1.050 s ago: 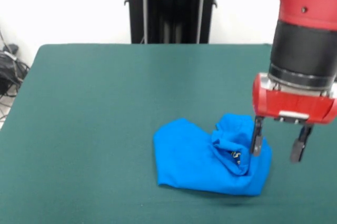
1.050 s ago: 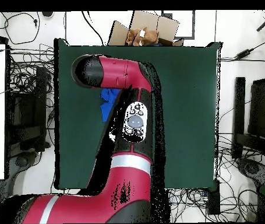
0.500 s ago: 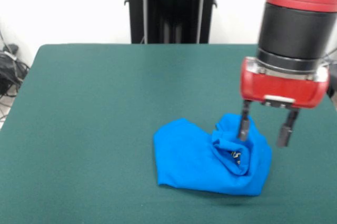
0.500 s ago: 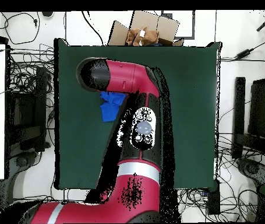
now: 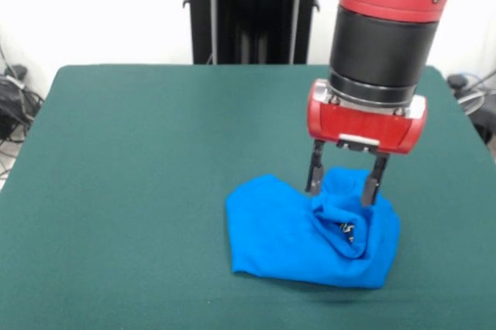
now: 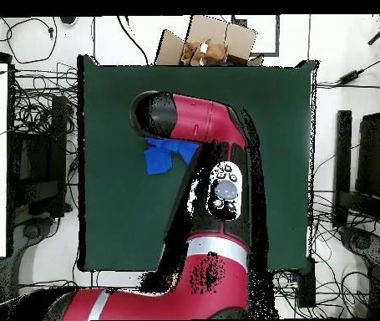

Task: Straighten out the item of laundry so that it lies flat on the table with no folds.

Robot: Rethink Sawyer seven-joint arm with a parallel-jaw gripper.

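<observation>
The item of laundry (image 5: pixel 287 241) is a bright blue shirt crumpled into a small heap near the front of the dark green table (image 5: pixel 139 152). Its right part is bunched into raised folds, its left part lies smoother. My gripper (image 5: pixel 341 181) hangs open right over the bunched folds, one finger on each side of the top of the bunch, with nothing gripped. In the overhead view only a part of the item of laundry (image 6: pixel 157 156) shows beside the red arm, which hides the gripper.
A cardboard box (image 6: pixel 210 42) sits past the table's far edge in the overhead view. Cables and equipment (image 6: pixel 38 159) lie on the floor around the table.
The gripper has moved left in the front view, from beside the shirt's right edge to over its bunched folds, and stayed open. The shirt has not moved.
</observation>
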